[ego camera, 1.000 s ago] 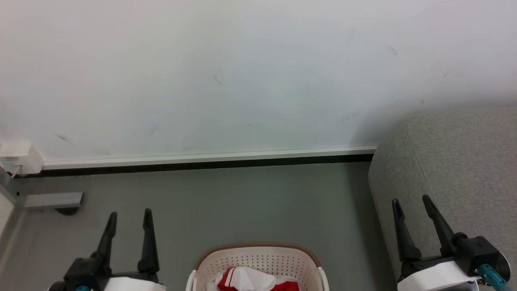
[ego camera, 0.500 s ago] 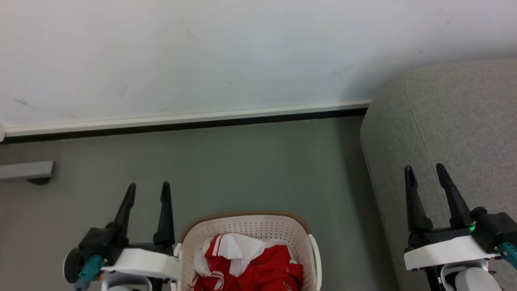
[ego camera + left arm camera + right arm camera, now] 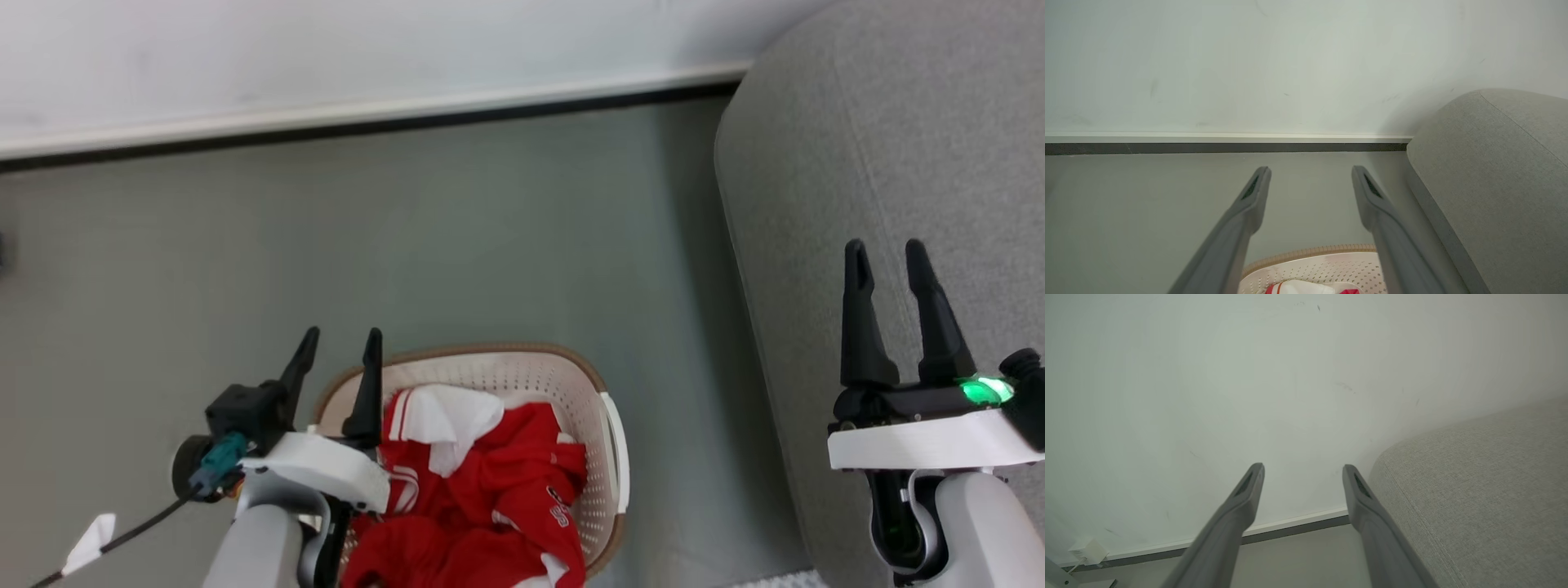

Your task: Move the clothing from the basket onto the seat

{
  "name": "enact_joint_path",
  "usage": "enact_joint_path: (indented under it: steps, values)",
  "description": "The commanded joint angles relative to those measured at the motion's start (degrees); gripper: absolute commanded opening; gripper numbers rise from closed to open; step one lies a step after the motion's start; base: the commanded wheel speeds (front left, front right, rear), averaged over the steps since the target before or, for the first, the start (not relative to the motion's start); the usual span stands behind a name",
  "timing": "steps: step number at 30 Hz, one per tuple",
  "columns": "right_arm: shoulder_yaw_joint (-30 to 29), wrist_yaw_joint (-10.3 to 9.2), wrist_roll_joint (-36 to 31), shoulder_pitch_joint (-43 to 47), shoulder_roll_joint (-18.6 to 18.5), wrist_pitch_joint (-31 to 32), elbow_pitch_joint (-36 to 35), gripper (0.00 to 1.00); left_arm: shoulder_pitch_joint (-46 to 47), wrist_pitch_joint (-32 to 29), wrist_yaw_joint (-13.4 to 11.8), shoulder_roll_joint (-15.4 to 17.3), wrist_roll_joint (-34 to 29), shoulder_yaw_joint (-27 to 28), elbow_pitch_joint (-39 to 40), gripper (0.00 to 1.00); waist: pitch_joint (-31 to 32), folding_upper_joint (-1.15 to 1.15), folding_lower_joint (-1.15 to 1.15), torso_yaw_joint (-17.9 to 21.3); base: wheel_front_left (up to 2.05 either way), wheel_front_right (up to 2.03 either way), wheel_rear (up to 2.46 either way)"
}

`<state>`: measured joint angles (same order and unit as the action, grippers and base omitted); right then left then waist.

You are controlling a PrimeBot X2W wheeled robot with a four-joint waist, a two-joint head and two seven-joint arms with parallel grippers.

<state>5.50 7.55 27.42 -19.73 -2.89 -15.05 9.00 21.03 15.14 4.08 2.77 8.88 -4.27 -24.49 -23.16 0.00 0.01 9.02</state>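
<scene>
Clothing (image 3: 490, 490) is lying heaped in the basket (image 3: 531, 377), red with white trim, filling it nearly to the rim. A white-striped fold (image 3: 445, 412) is riding high at the heap's 11 o'clock. A jersey (image 3: 558, 510) with lettering is showing toward 4 o'clock. Pieces are overlapping, so I cannot tell how many there are.

Handling, as a judgement: fabric is looking thin, limp and light, probably slick sportswear. It is going to drape and trail rather than hold shape, and one piece is likely to drag its neighbour along. Best hold is looking like a thick bunched ridge, either the raised white fold or the crumpled crest at heap centre. Pinching deep there is going to catch several layers. Fingers straying to the perforated wall are risking a snag in the holes.

Basket is sitting on the grey floor (image 3: 424, 229), at 6 o'clock in the head view. Seat (image 3: 898, 131) is standing at the basket's 3 o'clock, near but apart, with a strip of floor between.

Left gripper (image 3: 343, 332) is hanging at the basket's 10 o'clock, jaws spread wide and holding nothing, one finger crossing the rim in that view. Right gripper (image 3: 886, 245) is hovering over the seat's near edge at 3 o'clock, also wide apart and carrying nothing.
</scene>
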Motion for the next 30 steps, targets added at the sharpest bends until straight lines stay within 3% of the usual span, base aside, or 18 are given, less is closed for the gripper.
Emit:
enact_joint_path:
  steps: [1, 15, 30]
  values:
    - [-0.19, -0.12, 0.49, -1.08, 0.00, -0.18, -0.97, 1.00, 1.46, 0.02, 0.53, 0.63, -0.18, -0.33, -3.14, 1.00, -3.39, 0.00, -0.01, 1.22, 0.00, 0.00, 0.00]
    - [1.44, -0.12, 3.95, -4.37, 0.00, -0.19, -5.61, 1.00, 15.63, -1.20, 3.16, 2.19, 1.22, -5.64, -27.81, 1.00, -12.76, 0.00, -0.01, 5.54, 0.00, 0.00, 0.00]
    - [-1.10, -0.12, 3.88, -7.34, 0.02, -0.18, -10.34, 1.00, 26.89, -5.57, 3.40, 3.08, 1.63, -9.76, -42.18, 1.00, -23.71, 0.00, -0.01, 7.24, 0.00, 0.00, 0.00]
